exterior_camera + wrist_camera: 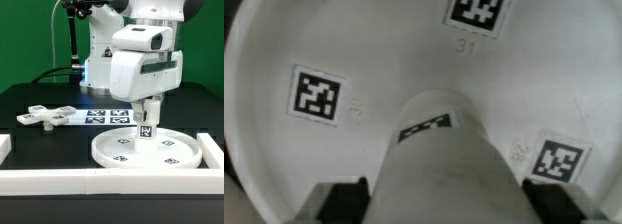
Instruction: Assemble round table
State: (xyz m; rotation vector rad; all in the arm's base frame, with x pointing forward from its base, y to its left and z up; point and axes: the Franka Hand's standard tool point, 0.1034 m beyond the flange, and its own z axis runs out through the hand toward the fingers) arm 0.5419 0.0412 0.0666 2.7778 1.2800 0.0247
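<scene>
While the cross-shaped foot (45, 117) lies flat near the desk's (30, 95) edge at the exterior view's left and the marker board (100, 117) sits just beside it, the claw (146, 120) grips the short post (145, 134) upright over the round disc (150, 155), which lies by the desk's near corner at that view's right.

The worktop (40, 100) is black. The big round disc (110, 148) is white with little black-and-white square tags. The post (145, 128) is white with the same tags. So is the cross-shaped foot (42, 116). The marker board (100, 116) is white with black-and-white squares. The walls (60, 180) are plain green. The pincer (445, 205) has black finger pads (345, 200).
</scene>
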